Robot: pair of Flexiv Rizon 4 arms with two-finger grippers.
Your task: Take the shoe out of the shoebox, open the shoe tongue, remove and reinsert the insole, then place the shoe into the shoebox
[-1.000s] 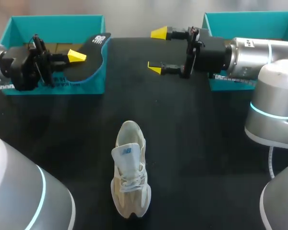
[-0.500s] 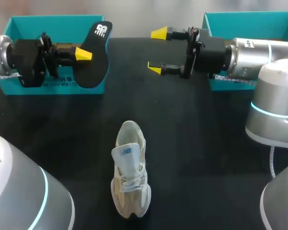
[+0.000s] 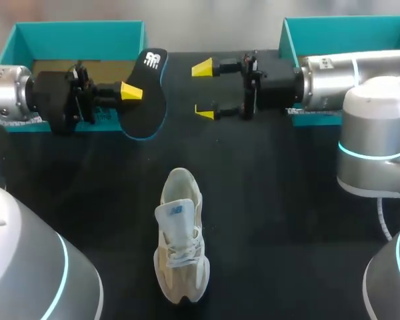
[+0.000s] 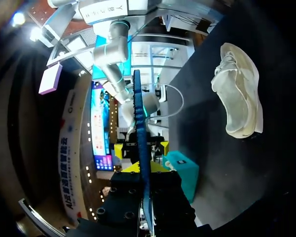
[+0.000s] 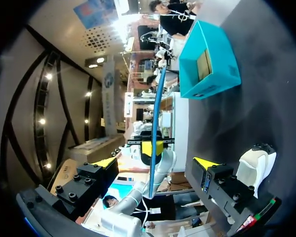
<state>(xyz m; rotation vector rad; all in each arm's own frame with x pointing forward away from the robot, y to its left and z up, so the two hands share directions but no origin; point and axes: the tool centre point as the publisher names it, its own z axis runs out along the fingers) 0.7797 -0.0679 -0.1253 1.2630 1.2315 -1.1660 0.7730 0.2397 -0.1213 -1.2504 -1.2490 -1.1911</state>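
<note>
Aloft, left fingers (image 3: 131,91) clamping insole (image 3: 147,103), right fingers (image 3: 202,67) spread wide, facing it

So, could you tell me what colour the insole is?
The insole is black with a blue edge; head view.

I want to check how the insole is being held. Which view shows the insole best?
The head view: the insole shows its broad black face, with the left gripper shut on it. Both wrist views show it only edge-on, as a thin blue strip.
</note>
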